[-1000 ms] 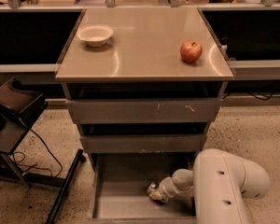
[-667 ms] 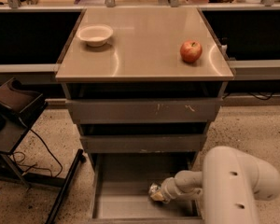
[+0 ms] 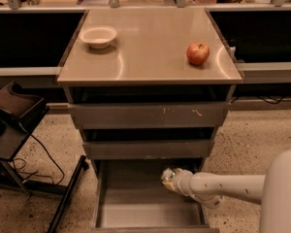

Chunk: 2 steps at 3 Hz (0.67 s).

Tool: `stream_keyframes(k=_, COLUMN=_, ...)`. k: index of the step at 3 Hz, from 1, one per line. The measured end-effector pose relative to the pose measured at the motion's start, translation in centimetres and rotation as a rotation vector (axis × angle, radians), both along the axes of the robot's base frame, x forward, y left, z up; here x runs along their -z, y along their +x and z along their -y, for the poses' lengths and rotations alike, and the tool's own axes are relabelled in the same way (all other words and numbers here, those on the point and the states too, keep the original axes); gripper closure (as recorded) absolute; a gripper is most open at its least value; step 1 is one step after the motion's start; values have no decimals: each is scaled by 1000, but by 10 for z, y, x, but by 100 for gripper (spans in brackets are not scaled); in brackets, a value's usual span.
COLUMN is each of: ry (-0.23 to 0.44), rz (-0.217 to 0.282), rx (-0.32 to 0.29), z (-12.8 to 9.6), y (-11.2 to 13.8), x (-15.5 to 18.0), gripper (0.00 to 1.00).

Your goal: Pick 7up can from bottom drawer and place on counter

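Note:
The bottom drawer (image 3: 131,211) of the grey cabinet is pulled open, and its flat grey floor shows. My white arm reaches into it from the lower right. My gripper (image 3: 171,180) is inside the drawer near its right side, shut on the 7up can (image 3: 167,175). The can is a small whitish can with a hint of green, held above the drawer floor and partly hidden by the gripper. The tan counter (image 3: 150,52) lies above the drawers.
A red apple (image 3: 198,53) sits on the counter's right side and a white bowl (image 3: 98,36) at its back left. Two shallower drawers above are partly open. A black stand with cables (image 3: 12,115) is at the left. My arm's big white housing (image 3: 281,193) fills the lower right.
My gripper has risen from the drawer floor with the can in it. The arm's housing has shifted to the right.

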State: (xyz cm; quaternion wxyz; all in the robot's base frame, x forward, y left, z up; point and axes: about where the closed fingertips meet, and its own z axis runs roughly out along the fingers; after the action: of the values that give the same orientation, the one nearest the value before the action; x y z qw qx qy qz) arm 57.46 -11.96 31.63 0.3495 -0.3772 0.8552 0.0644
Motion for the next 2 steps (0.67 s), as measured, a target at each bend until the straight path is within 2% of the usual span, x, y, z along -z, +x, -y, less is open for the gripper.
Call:
stream_keyframes(k=1, ry=-50, rz=62, rx=82, z=3, y=-10, x=-70, gripper=100)
stream_keyframes(k=2, ry=-114, rz=96, rx=89, z=-33, y=-29, x=-127, gripper=100)
